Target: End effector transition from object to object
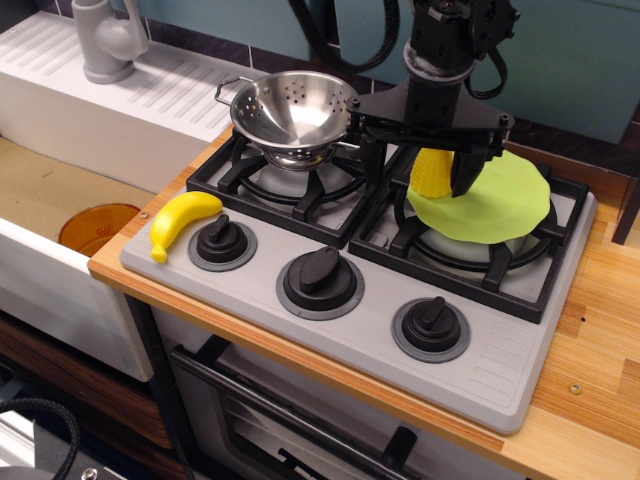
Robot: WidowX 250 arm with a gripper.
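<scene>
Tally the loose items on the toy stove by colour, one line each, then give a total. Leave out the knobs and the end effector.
Yellow: 2, the plastic banana and the plastic corn cob
Silver: 1, the perforated metal colander
Lime green: 1, the round flat cloth
Total: 4

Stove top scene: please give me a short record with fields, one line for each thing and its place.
pincer: over right burner, fingers around the corn
corn: yellow, upright on green cloth
green cloth: spread over right burner
colander: metal, on left burner
banana: left edge of stove panel, beside left knob
knobs: three, front row
</scene>
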